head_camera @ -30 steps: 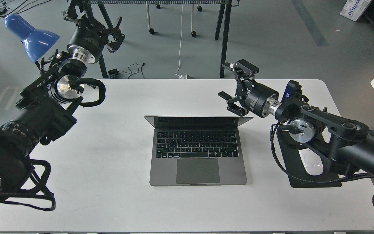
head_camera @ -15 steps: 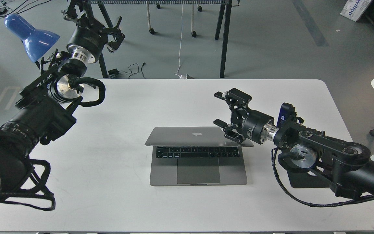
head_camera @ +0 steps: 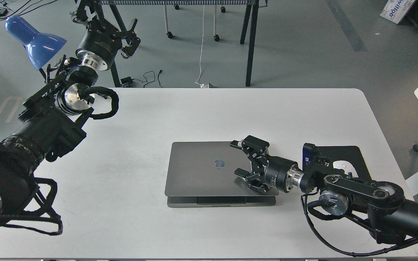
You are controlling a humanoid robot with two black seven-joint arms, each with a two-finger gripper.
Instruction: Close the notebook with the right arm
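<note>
Grey notebook (head_camera: 201, 168), lid nearly shut, logo up

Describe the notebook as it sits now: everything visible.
The notebook is a slim grey metal laptop with a dark apple logo on its lid. It lies flat on the white table, lid almost shut: a thin gap at the front edge shows a strip of the base. The right gripper, fingers spread, rests over the lid's right part.

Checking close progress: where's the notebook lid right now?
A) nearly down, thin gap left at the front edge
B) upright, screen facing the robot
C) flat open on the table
A: the notebook lid lies almost flat, logo up, with a strip of the base showing at its front edge; the right gripper sits over its right side.
</note>
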